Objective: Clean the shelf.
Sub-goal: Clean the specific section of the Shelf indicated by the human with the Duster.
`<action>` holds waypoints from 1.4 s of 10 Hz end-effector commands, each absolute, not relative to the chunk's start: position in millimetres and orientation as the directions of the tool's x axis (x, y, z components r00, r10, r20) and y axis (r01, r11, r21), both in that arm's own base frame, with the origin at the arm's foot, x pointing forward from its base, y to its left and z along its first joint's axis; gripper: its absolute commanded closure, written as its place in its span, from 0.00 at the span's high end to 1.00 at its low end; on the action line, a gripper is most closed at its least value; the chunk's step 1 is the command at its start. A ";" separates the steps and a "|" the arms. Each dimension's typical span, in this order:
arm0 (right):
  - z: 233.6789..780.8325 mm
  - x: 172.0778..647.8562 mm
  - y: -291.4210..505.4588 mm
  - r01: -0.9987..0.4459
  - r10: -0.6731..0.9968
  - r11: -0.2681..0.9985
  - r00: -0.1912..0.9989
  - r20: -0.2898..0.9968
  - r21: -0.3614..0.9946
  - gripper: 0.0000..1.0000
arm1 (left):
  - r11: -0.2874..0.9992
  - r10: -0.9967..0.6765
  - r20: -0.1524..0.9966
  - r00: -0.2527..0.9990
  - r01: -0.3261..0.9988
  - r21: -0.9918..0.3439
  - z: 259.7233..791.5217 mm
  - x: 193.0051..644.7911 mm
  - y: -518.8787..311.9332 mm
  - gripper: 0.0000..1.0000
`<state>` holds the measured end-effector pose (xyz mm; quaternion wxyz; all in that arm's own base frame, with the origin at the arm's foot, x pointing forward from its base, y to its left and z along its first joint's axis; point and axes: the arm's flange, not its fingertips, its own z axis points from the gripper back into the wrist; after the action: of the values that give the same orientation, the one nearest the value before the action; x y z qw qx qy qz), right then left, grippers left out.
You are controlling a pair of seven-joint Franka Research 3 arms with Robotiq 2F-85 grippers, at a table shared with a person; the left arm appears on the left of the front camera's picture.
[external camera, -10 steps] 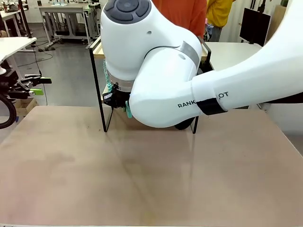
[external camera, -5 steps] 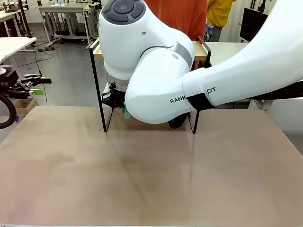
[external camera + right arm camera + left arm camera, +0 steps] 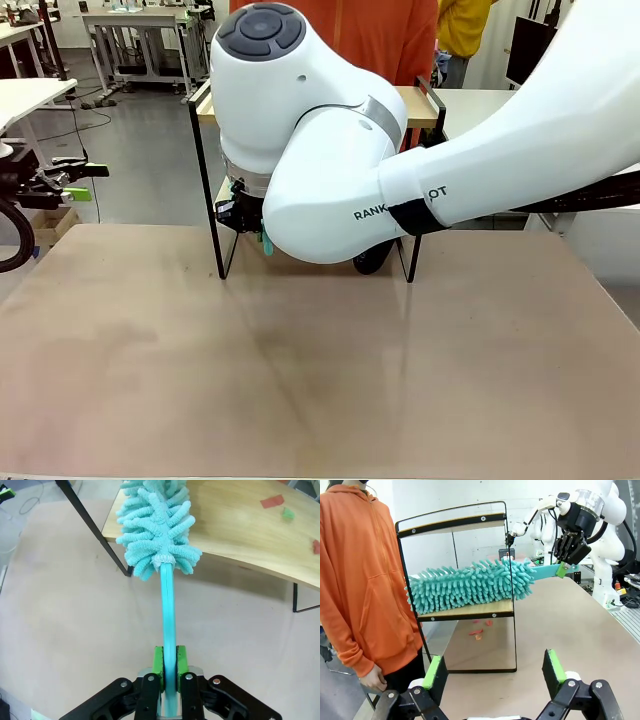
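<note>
Shelf [image 3: 205,170] stood at the far edge of the table [image 3: 300,390], upper middle of the front view, mostly behind the right arm. In the left wrist view the shelf [image 3: 455,522] sat centre-left. A teal duster [image 3: 470,582] lay along its lower board, with the fluffy head spanning nearly the full width. Top board looked bare from that angle.

Right wrist view: duster head [image 3: 155,525] sat over the board's near corner at top centre. Small red and green scraps [image 3: 272,501] lay on the wood at upper right.

Right gripper [image 3: 169,662] was clamped on the duster's handle, green pads [image 3: 158,666] pressed on both sides. It also showed at upper right in the left wrist view [image 3: 566,560].

Left gripper [image 3: 492,672] sat at bottom centre with jaws wide apart, holding and touching nothing, well short of the shelf.

A person in an orange hoodie [image 3: 360,570] stood at frame left, just beside the shelf, one hand [image 3: 372,680] hanging down.
</note>
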<state>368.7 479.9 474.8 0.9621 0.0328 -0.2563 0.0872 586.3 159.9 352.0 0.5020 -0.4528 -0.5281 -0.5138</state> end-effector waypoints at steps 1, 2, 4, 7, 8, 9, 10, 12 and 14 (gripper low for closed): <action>475.8 368.1 478.6 -0.180 0.150 0.984 0.855 0.497 0.014 0.13 | 0.061 -0.039 0.995 -0.089 0.994 0.091 354.1 585.7 160.5 1.00; 474.8 368.7 479.9 -0.185 0.151 0.983 0.853 0.499 0.018 0.13 | 0.061 -0.039 0.995 -0.089 0.994 0.091 354.1 585.7 160.5 1.00; 483.7 371.3 456.4 -0.133 0.116 0.991 0.857 0.502 -0.002 0.13 | 0.061 -0.039 0.995 -0.089 0.994 0.091 354.1 585.7 160.5 1.00; 494.1 375.4 424.7 -0.081 0.071 0.997 0.871 0.485 0.000 0.13 | 0.061 -0.039 0.995 -0.089 0.994 0.091 354.1 585.7 160.5 1.00; 495.8 376.3 417.1 -0.068 0.065 0.998 0.876 0.478 -0.009 0.13 | 0.061 -0.039 0.995 -0.089 0.994 0.091 354.1 585.7 160.5 1.00; 496.5 378.3 404.2 -0.050 0.053 0.999 0.881 0.469 -0.020 0.13 | 0.061 -0.039 0.995 -0.089 0.994 0.091 354.1 585.7 160.5 1.00; 495.4 379.8 393.1 -0.032 0.044 0.999 0.886 0.461 -0.034 0.13 | 0.061 -0.039 0.995 -0.089 0.994 0.091 354.1 585.7 160.5 1.00; 496.1 379.5 369.2 -0.001 0.029 0.998 0.890 0.454 -0.063 0.13 | 0.061 -0.039 0.995 -0.089 0.994 0.091 354.1 585.7 160.5 1.00; 498.1 379.5 341.2 0.033 0.009 0.996 0.895 0.446 -0.086 0.13 | 0.061 -0.039 0.995 -0.089 0.994 0.091 354.1 585.7 160.5 1.00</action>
<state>385.7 359.6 491.9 0.9709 -0.0421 -0.2357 -0.0072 586.3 160.0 352.0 0.5020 -0.4528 -0.5281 -0.5138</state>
